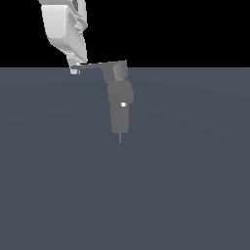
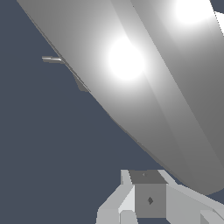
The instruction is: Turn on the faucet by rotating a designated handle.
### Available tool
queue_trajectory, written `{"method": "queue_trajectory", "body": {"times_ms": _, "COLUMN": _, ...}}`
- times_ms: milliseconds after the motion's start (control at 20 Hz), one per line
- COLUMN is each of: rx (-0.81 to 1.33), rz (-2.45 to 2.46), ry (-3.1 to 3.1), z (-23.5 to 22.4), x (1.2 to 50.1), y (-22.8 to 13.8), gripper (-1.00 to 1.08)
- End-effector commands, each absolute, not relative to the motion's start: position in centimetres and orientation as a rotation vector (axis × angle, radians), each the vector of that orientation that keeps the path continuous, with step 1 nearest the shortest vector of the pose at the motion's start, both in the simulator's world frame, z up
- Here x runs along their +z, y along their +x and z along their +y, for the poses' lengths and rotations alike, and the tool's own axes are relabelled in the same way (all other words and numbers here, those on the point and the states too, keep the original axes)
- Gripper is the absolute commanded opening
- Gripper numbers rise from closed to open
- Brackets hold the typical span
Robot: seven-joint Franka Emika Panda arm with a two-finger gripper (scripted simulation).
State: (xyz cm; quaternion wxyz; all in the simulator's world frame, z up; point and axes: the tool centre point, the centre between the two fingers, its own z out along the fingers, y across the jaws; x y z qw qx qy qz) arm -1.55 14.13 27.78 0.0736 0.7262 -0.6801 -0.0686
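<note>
I'm pressing my gripper [image 1: 74, 70], finger spread not tellable, against the tip of the handle [image 1: 95, 65] sticking out from the faucet [image 1: 120, 105] top, risking slipping off the thin tapered end mid-push.

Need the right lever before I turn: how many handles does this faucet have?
1. The long thin flat grey lever handle juts from the top of the matte grey blocky faucet toward the exterior view's left, tip at the glossy white gripper. Others could be hidden behind.
</note>
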Motion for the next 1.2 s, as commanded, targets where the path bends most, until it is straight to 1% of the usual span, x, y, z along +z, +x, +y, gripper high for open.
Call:
{"method": "queue_trajectory", "body": {"times_ms": 0, "rx": -0.205, "rz": -2.042, "ry": 2.180, "z": 13.9, "x": 27.9, "y": -1.8, "gripper": -1.00}}
{"method": "queue_trajectory", "body": {"times_ms": 1150, "rx": -0.203, "rz": -2.040, "ry": 2.186, "z": 8.2, "x": 29.4, "y": -7.6, "gripper": -1.00}}
